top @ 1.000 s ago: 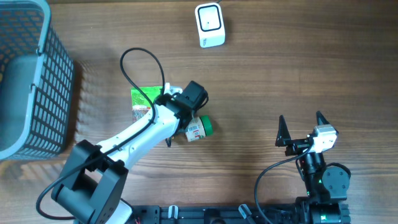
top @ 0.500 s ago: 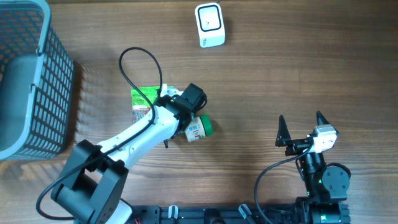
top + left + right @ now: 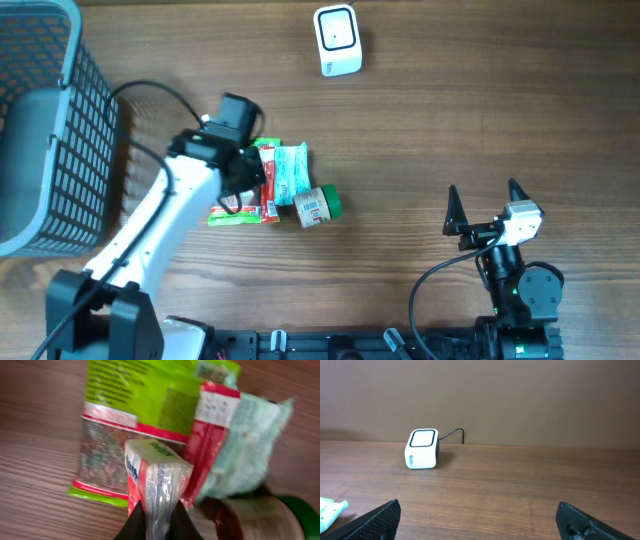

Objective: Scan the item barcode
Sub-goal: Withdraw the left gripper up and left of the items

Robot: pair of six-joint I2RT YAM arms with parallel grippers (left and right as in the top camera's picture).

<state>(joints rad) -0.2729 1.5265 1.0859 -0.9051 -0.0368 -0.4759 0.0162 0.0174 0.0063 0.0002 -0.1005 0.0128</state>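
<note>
Wooden table (image 3: 450, 130), left gripper (image 3: 159, 521) pinching a small packet (image 3: 156, 472).
Its fingers are clamped on the packet's wrapped end, at a pile of pouches (image 3: 135, 395) and a jar (image 3: 318, 205) near the table's middle. Right gripper (image 3: 483, 190) sits by the near right corner, fingers wide apart. Scanner (image 3: 337, 40) stands at the far edge, basket (image 3: 60, 130) at the left edge.

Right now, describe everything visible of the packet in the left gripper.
The small packet is wrapped in clear glossy film, white with a red side and blurred blue lettering. The left gripper pinches one end, jaws shut, holding it end-up over the green snack bag; contact with the bag is unclear.
</note>
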